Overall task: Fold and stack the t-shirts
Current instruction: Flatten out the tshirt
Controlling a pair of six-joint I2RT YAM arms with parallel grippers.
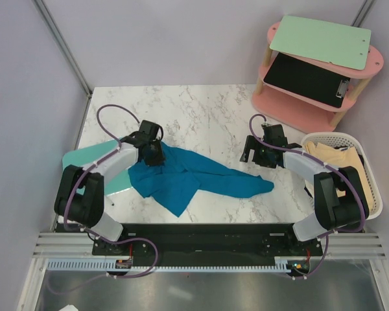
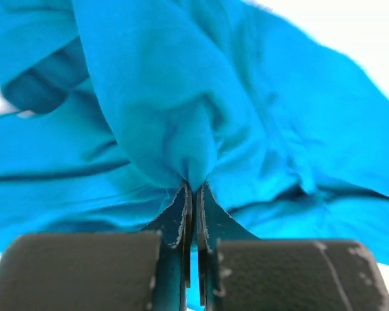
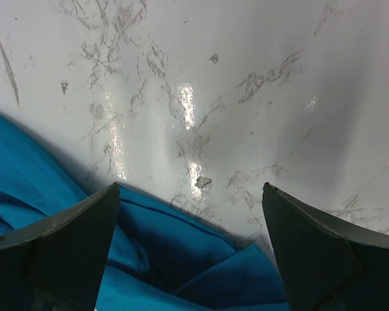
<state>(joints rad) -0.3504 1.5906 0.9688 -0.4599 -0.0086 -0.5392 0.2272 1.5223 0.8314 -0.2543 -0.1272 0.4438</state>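
A deep teal-blue t-shirt lies rumpled across the middle of the marble table, stretched from left to right. My left gripper is shut on a pinched fold of the t-shirt at its left end. My right gripper is open and empty, hovering just above the table near the shirt's right end; the shirt's edge shows between its fingers. Pale cream-yellow t-shirts lie in the white mesh basket at the right.
A mint-green board lies on the table under the left arm. A pink shelf unit stands at the back right with a green board on top and a black clipboard below.
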